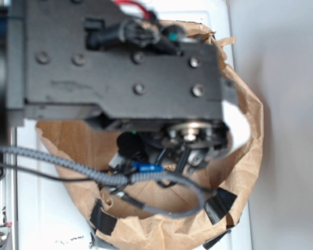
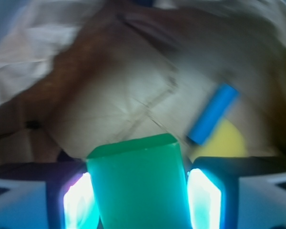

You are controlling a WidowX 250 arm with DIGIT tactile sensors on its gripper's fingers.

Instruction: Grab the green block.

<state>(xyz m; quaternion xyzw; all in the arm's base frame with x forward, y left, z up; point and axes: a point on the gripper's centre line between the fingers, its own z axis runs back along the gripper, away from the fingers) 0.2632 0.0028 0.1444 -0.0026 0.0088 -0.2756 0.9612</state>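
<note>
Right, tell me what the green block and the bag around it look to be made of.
Green block: smooth, solid-coloured, slightly glossy, probably plastic or painted wood; the blur leaves it open. Bag: brown kraft paper, matte, creased and folded, with a torn, crumpled rim in the exterior view.

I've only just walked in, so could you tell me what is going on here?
The robot arm is reaching down into a brown paper bag. In the wrist view its pincer has the green block between its two fingers, which sit close against both sides. A blue block and a yellow sponge lie further off on the bag's floor.
</note>
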